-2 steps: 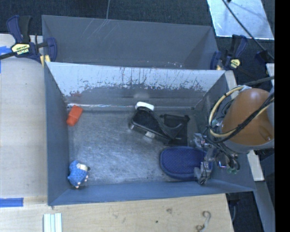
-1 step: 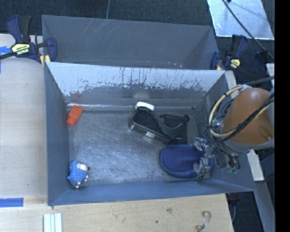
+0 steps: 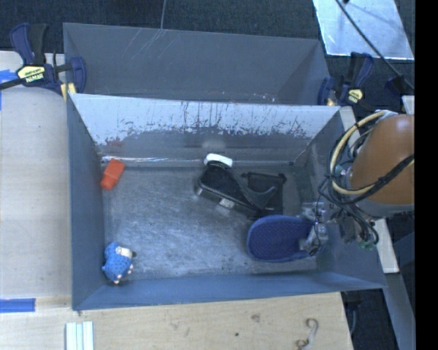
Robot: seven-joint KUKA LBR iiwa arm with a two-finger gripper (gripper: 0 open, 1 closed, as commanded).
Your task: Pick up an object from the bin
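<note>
- Blue oval item (image 3: 277,238), dotted top: lies at the front right of the bin (image 3: 86,217) floor.
- Gripper (image 3: 317,232): low by the right wall, at the blue oval item's right end; whether it is open or closed cannot be told.
- Black heap (image 3: 237,188) with 1 white piece: mid-floor, just behind the oval.
- Orange block (image 3: 112,173): back left.
- Small blue toy (image 3: 117,262): front left corner.

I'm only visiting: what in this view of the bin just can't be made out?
- Camera view: the black heap mid-bin is dark on dark; where one piece ends and the next begins is unclear.
- Camera view: the right end of the blue oval thing is hidden by the gripper; whether they touch cannot be told.
- Camera view: the small blue thing, front left, is too small to identify.
</note>
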